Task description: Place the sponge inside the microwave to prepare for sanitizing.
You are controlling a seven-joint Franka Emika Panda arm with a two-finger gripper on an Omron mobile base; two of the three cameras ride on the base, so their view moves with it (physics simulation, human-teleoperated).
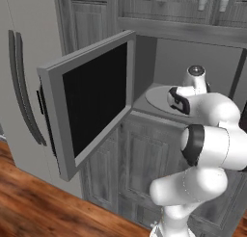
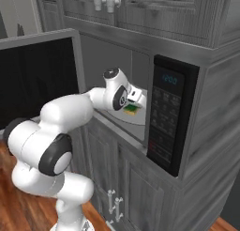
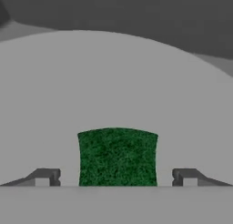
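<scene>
We see our two-finger gripper [image 3: 117, 176] spread wide, both tips clear of the small green-topped, yellow-layered sponge [image 3: 118, 157] lying on the round grey turntable [image 3: 113, 82] inside the large grey built-in microwave [image 2: 173, 112]. We judge it light, soft, squashy; best pinched across its short sides.

One sponge [image 3: 118, 156], one microwave [image 2: 171, 112] with one open door [image 1: 89, 98] and one round turntable [image 1: 157, 97]. One gripper [image 3: 118, 177]. Two fridge handles [image 1: 24, 86].
</scene>
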